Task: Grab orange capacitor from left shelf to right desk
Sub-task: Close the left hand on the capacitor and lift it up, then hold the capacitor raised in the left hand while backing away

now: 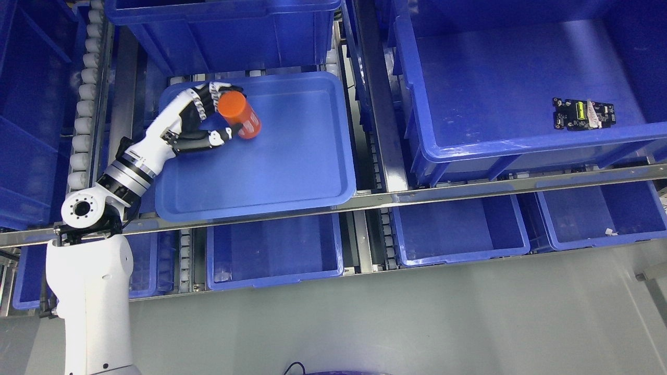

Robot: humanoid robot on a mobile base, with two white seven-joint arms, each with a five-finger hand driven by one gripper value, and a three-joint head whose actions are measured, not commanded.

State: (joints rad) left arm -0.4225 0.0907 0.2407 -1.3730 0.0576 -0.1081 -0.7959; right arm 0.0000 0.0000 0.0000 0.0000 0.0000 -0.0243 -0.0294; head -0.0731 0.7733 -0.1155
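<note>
The left hand [200, 122] is reaching in from the lower left over the shallow blue tray [292, 177] on the shelf; its fingers [206, 99] are curling around the top end of the orange capacitor [239, 115] while the thumb [208, 139] is pressing in from below, so the hand is wrapping the can between fingers and thumb; the capacitor is sitting tilted in the upper left part of the tray, its flat orange end facing up and left, its red printed body pointing down and right; cannot tell whether it is lifted off the tray floor or resting on it; the white forearm [151, 151] is crossing the tray's left rim, and the white upper arm [88, 307] is standing at the lower left edge of the view; a metal rail [396, 198] is running along the front of the shelf just below the tray; a large blue bin [432, 135] is sitting to the right of the tray, well apart from the hand, holding a small black circuit board [582, 114] with a yellow-green part on it; more blue bins [273, 260] are showing on the level under the rail; grey floor [417, 323] is filling the bottom of the view.
</note>
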